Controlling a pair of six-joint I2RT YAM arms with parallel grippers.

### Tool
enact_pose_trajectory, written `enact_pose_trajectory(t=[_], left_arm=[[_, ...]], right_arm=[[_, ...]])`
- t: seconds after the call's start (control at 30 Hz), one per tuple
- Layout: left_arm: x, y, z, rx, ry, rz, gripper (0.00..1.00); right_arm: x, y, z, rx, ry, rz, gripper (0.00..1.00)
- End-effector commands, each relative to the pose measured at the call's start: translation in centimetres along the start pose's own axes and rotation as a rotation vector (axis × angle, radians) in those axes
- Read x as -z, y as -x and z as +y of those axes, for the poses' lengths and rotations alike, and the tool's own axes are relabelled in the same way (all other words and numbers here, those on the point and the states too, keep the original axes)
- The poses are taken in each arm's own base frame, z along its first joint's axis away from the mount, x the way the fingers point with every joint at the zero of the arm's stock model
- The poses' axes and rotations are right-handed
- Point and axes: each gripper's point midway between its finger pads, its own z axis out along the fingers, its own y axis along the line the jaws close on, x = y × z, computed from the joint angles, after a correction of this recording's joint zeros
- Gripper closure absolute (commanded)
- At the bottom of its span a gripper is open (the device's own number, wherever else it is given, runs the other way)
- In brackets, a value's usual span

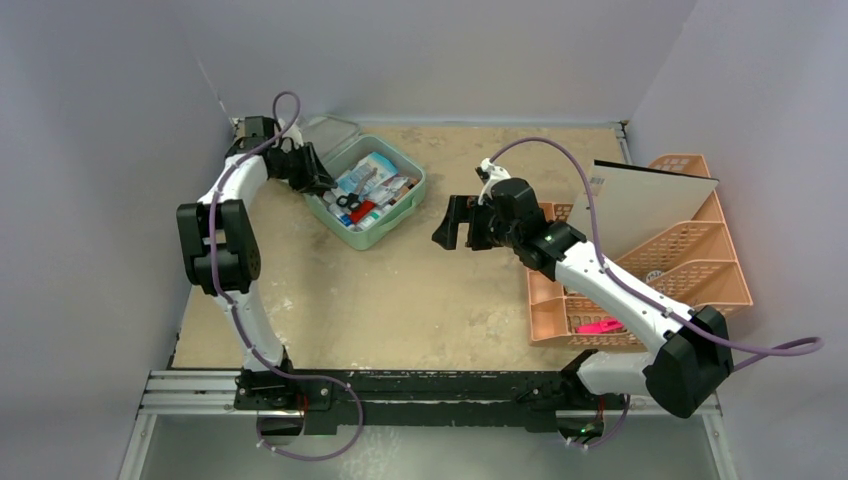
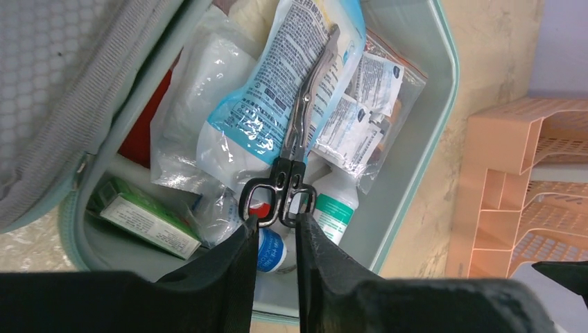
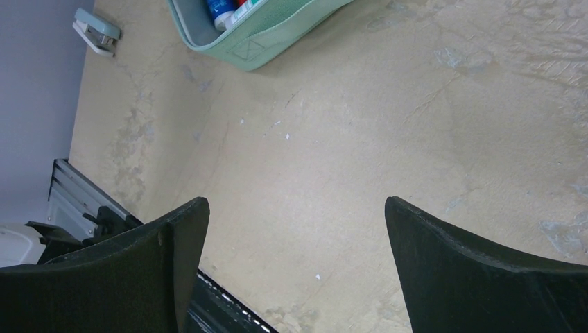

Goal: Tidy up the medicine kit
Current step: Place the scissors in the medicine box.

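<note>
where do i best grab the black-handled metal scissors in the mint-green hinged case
Probably the handle loops of the black-handled metal scissors, pinched across from above. They lie flat on plastic packets in the mint-green hinged case, blades closed and pointing away. The loops are the thickest part and sit right by the left gripper.

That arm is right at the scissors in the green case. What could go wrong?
The left gripper, barely parted, sits at the handles of the scissors; pulling away, it might snag a loop and drag them out. The scissors lie loose on packets heaped in the medicine kit, so they could slide or block the lid.
</note>
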Motion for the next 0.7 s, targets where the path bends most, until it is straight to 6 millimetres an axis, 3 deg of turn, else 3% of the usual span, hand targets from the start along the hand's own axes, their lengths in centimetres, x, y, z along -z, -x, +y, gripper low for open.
enact_pose_trajectory(t=[0.0, 0.3, 0.47, 0.57, 0.67], left_arm=[[1.0, 2.1, -0.4, -0.059, 0.026, -0.046, 0.75], [4.5, 3.3, -1.7, -0.096, 0.112, -0.129, 0.61], [7.0, 4.2, -0.3, -0.094, 0.275, -0.219, 0.33], [8.5, 5.0, 0.7, -0.046, 0.337, -0.285, 0.26], [9.7, 5.7, 1.9, 0.088, 0.316, -0.355, 0.26]], right_arm=[[0.5, 1.2, 1.1, 0.019, 0.04, -0.042, 0.01], [0.5, 0.6, 1.2, -0.003, 0.058, -0.033, 0.01], [0.1, 0.2, 1.2, -0.014, 0.065, -0.016, 0.01], [-0.2, -0.1, 1.1, -0.031, 0.059, -0.002, 0.01], [-0.8, 0.0, 1.1, -0.072, 0.048, 0.001, 0.01]])
